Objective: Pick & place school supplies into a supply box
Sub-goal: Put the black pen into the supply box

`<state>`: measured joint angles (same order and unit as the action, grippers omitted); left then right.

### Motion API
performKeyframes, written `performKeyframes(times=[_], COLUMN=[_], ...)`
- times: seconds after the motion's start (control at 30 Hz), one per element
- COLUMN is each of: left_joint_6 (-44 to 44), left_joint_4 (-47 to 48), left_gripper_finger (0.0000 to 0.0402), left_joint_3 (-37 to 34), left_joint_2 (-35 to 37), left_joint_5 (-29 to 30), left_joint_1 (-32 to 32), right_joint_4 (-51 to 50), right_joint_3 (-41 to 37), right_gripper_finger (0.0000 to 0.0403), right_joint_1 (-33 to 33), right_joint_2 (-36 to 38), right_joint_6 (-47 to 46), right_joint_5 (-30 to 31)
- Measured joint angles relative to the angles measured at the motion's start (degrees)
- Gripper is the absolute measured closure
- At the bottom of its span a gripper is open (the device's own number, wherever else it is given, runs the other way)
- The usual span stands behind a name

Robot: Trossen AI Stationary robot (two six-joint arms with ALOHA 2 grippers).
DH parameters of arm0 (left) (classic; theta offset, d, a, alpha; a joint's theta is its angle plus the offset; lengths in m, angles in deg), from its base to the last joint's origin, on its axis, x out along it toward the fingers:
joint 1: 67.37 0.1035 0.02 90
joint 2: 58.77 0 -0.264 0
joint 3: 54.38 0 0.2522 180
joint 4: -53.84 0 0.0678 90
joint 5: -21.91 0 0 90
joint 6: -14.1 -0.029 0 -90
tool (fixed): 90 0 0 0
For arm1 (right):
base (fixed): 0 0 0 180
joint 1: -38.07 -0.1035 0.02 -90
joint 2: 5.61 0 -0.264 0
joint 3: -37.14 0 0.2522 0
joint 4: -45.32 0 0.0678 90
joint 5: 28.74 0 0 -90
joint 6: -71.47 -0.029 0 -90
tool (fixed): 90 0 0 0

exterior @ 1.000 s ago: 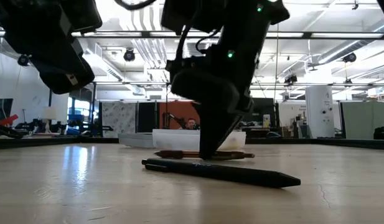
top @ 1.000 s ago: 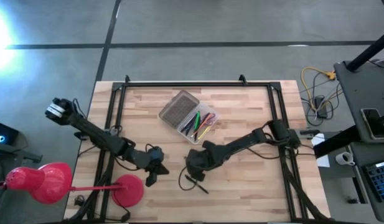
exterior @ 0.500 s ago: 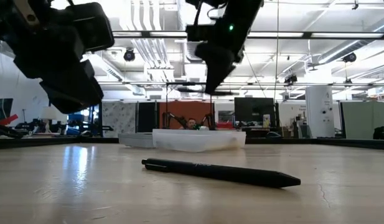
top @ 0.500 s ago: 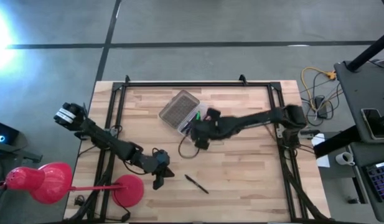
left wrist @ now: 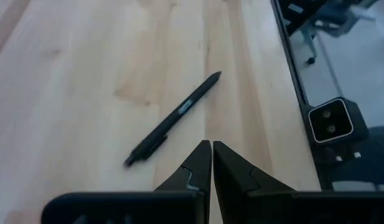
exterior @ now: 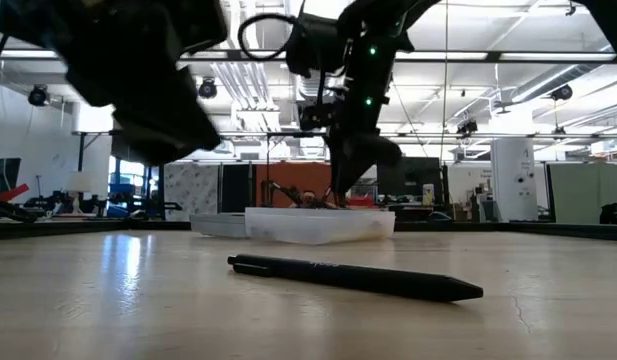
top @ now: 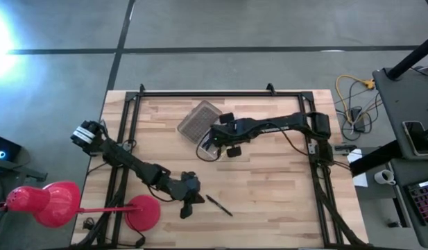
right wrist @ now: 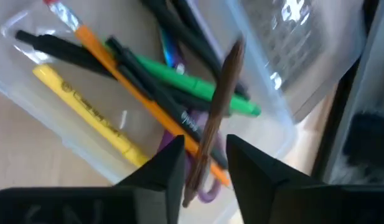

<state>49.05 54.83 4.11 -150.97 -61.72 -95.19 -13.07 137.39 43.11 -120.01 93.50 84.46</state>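
The supply box (top: 204, 148) rests on the table's far middle, its dimpled lid (top: 198, 118) open beside it. Inside it lie a green marker (right wrist: 198, 84), an orange pencil (right wrist: 117, 68), a yellow pen (right wrist: 86, 102) and dark pens. My right gripper (right wrist: 204, 144) hovers over the box (exterior: 318, 225), open, with a brown pencil (right wrist: 216, 106) standing between its fingers. A black pen (top: 218, 205) lies flat on the near middle of the table (exterior: 353, 277). My left gripper (left wrist: 211, 146) is shut, just left of that pen (left wrist: 173, 118) and above the table. My right gripper has the brown pencil's lower length (right wrist: 201, 162) between its parted fingers, with a gap showing on each side at the tips. I cannot tell whether the fingers touch it. The pencil lies along the fingers, pointing down into the box.
A red lamp's base (top: 141, 212) sits at the table's near left corner, close to my left arm. Black frame rails (top: 220, 94) run along the far, left and right sides. Bare wood lies to the right of the black pen.
My right gripper has lifted the brown pencil off the table beside the black pen, carried it toward the far edge and come over the box, lowering toward it. My left gripper has slid rightward along the near side toward the black pen, which has stayed put.
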Motion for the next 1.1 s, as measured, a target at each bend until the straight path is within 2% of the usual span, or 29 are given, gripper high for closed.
performKeyframes(times=[0.13, 0.23, 0.47, 0.57, 0.7, 0.83, 0.93, 1.1], left_joint_6=[-2.79, -5.79, -18.42, -21.98, -24.0, -25.14, -27.64, -29.94], left_joint_4=[4.47, 5.23, 5.27, 5.2, 5.97, 8.5, 11.09, 11.25], left_gripper_finger=[0.0401, 0.0401, 0.0399, 0.0375, 0.0318, 0.0271, 0.0256, 0.0253], left_joint_3=[4.41, 6.21, 10.08, 13.1, 17.18, 20.49, 21.31, 20.69], left_joint_2=[-2.82, -3.81, -7.28, -11.19, -16.31, -18.44, -18.47, -18.4], left_joint_5=[-0.02, -0.43, -3.32, -4.6, -4.8, -4.37, -3.2, -2.39], left_joint_1=[0.24, 0.52, 0.89, 0.94, 1.01, 1.22, 1.31, 2.04], right_joint_4=[-0.66, -2.53, -4.68, -5.54, -8.91, -12.69, -12.38, -12.35], right_joint_3=[0.06, -0.03, -2.11, -3.36, -4.22, -4.37, -5.18, -6.5], right_gripper_finger=[0.0252, 0.0226, 0.019, 0.0181, 0.0166, 0.0152, 0.0145, 0.0138], right_joint_1=[-0.26, -0.89, -3.31, -4.13, -4.35, -4.74, -5.21, -6.07], right_joint_2=[0.5, 2.85, 10.56, 14.09, 16.58, 18.09, 18.66, 18.68], right_joint_6=[1.86, -3.18, -10.36, -14.33, -20.76, -24.86, -26.72, -25.27], right_joint_5=[2.36, 5.06, 4.0, 4.96, 5.31, 5.46, 5.46, 5.43])
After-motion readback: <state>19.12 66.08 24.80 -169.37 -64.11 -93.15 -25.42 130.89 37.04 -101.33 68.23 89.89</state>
